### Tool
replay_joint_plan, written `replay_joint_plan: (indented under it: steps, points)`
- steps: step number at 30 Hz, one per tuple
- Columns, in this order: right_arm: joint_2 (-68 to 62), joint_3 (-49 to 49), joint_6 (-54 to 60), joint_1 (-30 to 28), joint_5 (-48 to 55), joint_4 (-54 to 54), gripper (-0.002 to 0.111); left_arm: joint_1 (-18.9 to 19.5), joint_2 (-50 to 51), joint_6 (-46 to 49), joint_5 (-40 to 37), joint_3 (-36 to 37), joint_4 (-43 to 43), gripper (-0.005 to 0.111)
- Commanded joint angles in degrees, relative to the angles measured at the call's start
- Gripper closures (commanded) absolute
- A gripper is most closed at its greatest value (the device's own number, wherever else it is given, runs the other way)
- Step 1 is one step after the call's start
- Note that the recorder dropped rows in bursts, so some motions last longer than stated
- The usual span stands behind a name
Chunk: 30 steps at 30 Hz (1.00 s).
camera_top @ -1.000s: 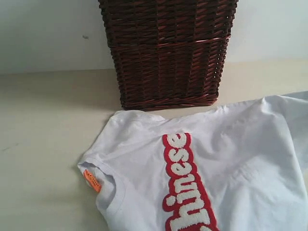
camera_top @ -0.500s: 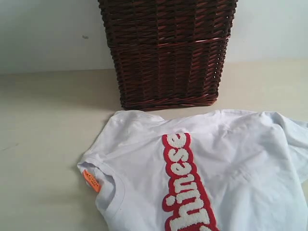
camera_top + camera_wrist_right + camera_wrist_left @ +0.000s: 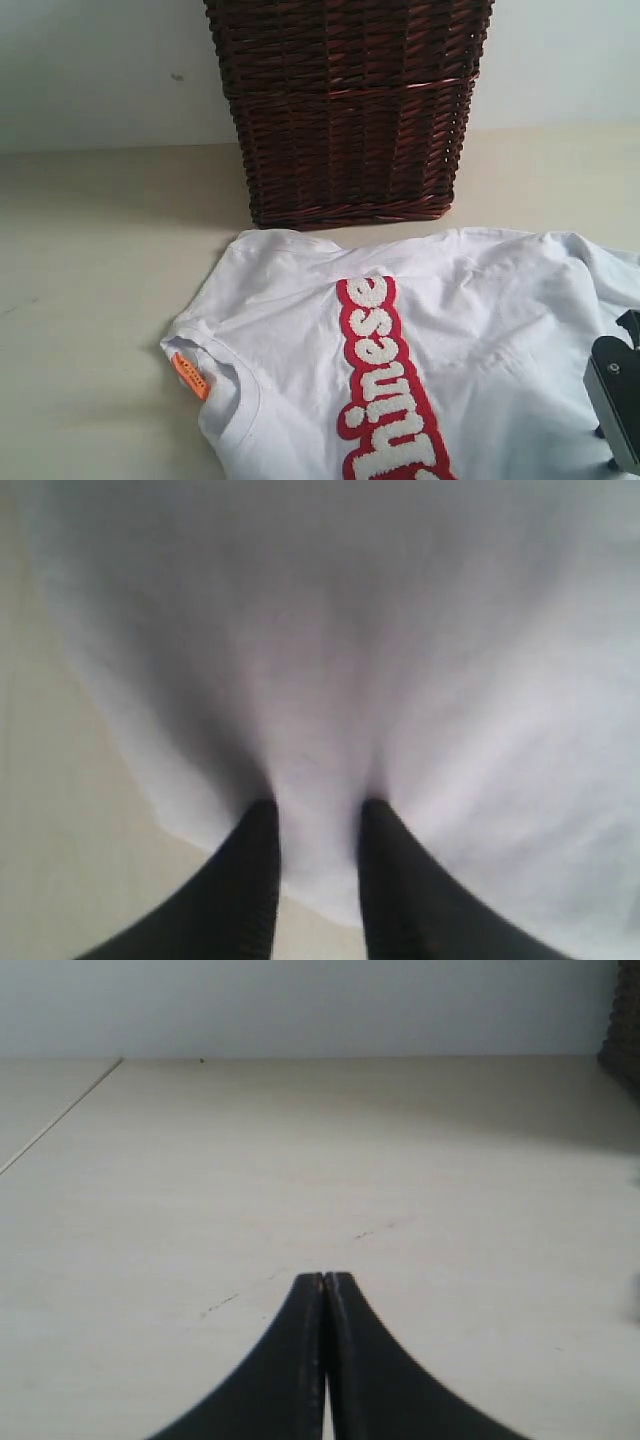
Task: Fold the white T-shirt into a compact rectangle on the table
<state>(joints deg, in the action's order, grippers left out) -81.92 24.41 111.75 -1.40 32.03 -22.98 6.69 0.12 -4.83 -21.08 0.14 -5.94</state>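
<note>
The shirt (image 3: 440, 340) lies mostly spread on the table (image 3: 90, 300), just in front of the basket (image 3: 350, 105). Right gripper (image 3: 318, 815) is closing on shirt cloth; left gripper (image 3: 325, 1278) has its jaws together, empty. Folding seems barely begun.

Dark brown wicker basket (image 3: 348, 110) standing against a plain pale wall (image 3: 100, 70), casting soft shadow under even, diffuse light.
</note>
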Motion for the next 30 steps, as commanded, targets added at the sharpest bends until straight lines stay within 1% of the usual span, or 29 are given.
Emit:
replay_joint_plan:
  steps: [1, 2, 4, 7, 9, 12, 14, 15, 16, 18, 21, 23, 24, 25, 26, 28, 30]
  points:
    - [-0.21, -0.47, 1.07, 0.10, -2.04, -1.95, 0.106, 0.18, -0.12, 0.08, 0.37, -0.14, 0.25, 0.107]
    - [-0.21, -0.47, 1.07, 0.10, -2.04, -2.57, 0.108, 0.18, -0.12, 0.08, 0.37, -0.14, 0.25, 0.107]
    - [0.06, -0.47, 1.07, 0.10, -2.04, -3.76, 0.108, 0.18, -0.12, 0.08, 0.37, -0.14, 0.25, 0.107]
    - [2.26, -0.47, 5.13, 0.10, -1.62, -9.22, 0.108, 0.18, -0.12, 0.08, 0.37, -0.14, 0.25, 0.107]
    - [4.34, -0.47, 9.49, 0.10, -0.99, -15.97, 0.108, 0.18, -0.12, 0.08, 0.37, -0.14, 0.25, 0.107]
    - [6.57, 1.69, 9.49, 0.10, 3.54, -26.21, 0.108, 0.18, -0.12, 0.08, 0.37, -0.14, 0.25, 0.107]
    - [7.05, 5.27, 9.49, 0.10, 10.77, -40.29, 0.108, 0.18, -0.12, 0.08, 0.37, -0.14, 0.25, 0.107]
    - [7.05, 6.04, 9.49, 0.10, 12.32, -43.55, 0.108, 0.18, -0.12, 0.08, 0.37, -0.14, 0.25, 0.107]
    - [6.83, 7.22, 9.49, 0.10, 13.58, -49.25, 0.108, 0.18, -0.12, 0.08, 0.37, -0.14, 0.25, 0.107]
    - [5.64, 8.03, 9.49, 0.10, 13.20, -54.28, 0.108, 0.18, -0.12, 0.08, 0.37, -0.14, 0.25, 0.107]
    - [2.42, 8.01, 9.49, 0.10, 12.65, -56.09, 0.108, 0.18, -0.12, 0.08, 0.37, -0.14, 0.25, 0.107]
    - [-0.68, 8.01, 9.49, 0.10, 11.67, -56.09, 0.103, 0.18, -0.12, 0.08, 0.37, -0.14, 0.25, 0.107]
    - [-2.56, 8.01, 9.49, 0.10, 10.52, -56.09, 0.090, 0.18, -0.12, 0.08, 0.37, -0.14, 0.25, 0.107]
    - [-3.17, 8.01, 9.49, 0.10, 9.89, -56.09, 0.082, 0.18, -0.12, 0.08, 0.37, -0.14, 0.25, 0.107]
    - [-3.84, 8.01, 9.49, 0.10, 8.79, -56.27, 0.064, 0.18, -0.12, 0.08, 0.37, -0.14, 0.25, 0.107]
    - [-3.67, 8.01, 9.49, 0.10, 8.48, -57.16, 0.051, 0.18, -0.12, 0.08, 0.37, -0.14, 0.25, 0.107]
    - [-0.84, 8.01, 9.49, 0.10, 7.10, -57.16, 0.050, 0.18, -0.12, 0.08, 0.37, -0.14, 0.25, 0.107]
